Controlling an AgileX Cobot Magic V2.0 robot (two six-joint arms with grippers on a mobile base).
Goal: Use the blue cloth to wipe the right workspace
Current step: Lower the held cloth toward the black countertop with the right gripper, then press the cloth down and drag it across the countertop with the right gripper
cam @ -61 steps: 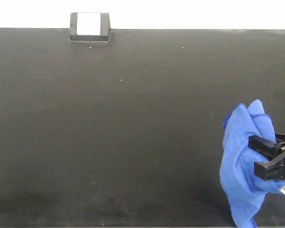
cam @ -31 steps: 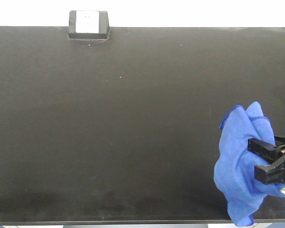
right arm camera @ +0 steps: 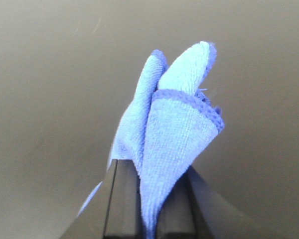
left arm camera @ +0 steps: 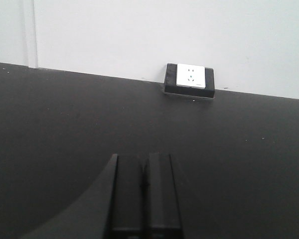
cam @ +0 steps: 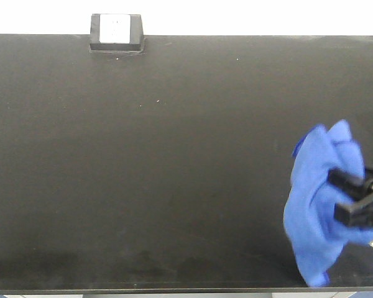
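The blue cloth (cam: 317, 198) hangs bunched at the near right of the black benchtop (cam: 174, 155), the right workspace. My right gripper (cam: 345, 197) is shut on the blue cloth, its black fingers (cam: 354, 214) pinching the folds. In the right wrist view the blue cloth (right arm camera: 174, 139) stands up out of my right gripper (right arm camera: 150, 172), hem edges showing. In the left wrist view my left gripper (left arm camera: 144, 162) hovers over the benchtop (left arm camera: 65, 124), jaws pressed together with nothing between them. The left gripper does not show in the front view.
A small black socket box with a white face (cam: 116, 32) sits at the benchtop's far edge, left of centre; the same socket box (left arm camera: 190, 79) appears against a white wall. The near edge of the benchtop (cam: 143, 290) runs along the bottom.
The right gripper and cloth shifted a little higher; the cloth's shape is blurred from motion. The view dropped a little during the first half second.
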